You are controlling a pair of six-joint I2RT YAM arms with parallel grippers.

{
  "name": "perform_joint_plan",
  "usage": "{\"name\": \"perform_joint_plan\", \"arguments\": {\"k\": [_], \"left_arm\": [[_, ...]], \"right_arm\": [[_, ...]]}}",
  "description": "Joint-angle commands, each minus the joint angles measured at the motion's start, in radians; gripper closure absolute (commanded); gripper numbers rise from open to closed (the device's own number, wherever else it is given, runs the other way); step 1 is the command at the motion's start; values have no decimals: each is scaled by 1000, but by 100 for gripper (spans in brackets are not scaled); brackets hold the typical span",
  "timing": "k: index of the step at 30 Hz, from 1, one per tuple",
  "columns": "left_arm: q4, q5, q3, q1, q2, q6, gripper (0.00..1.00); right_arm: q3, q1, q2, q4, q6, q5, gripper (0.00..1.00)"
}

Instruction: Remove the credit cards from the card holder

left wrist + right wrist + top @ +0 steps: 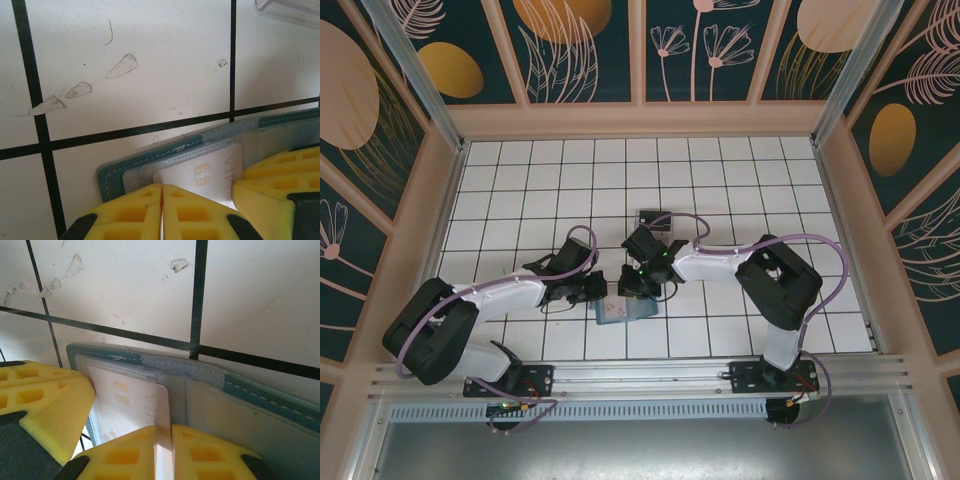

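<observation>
Credit card, one in view, thin pale pinkish-white plastic with a gold chip [132, 400], is at its near edge between the closing yellow pads of the right gripper [164, 429]. Just beside it, the left gripper [161, 187] has its two pads pressed to a hairline seam; whether they grip anything I cannot tell. Under both sets of fingertips and reaching beyond them lies one flat teal-blue card holder [112, 175] with grey-blue lining, on the white tiled table [150, 75]. One clear plastic tray [290, 12] sits further out, right of the left gripper.
</observation>
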Motion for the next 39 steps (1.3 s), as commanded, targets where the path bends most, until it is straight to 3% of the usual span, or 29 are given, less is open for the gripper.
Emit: {"name": "perform_joint_plan", "arguments": {"k": [1, 16, 39], "left_arm": [[-28, -17, -11, -6, 30, 23, 90], [-49, -32, -4, -6, 26, 28, 89], [-97, -63, 21, -6, 6, 39, 88]], "right_arm": [[-23, -3, -1, 33, -3, -15, 86], [-61, -7, -36, 22, 3, 17, 100], [-88, -18, -76, -32, -4, 71, 100]]}}
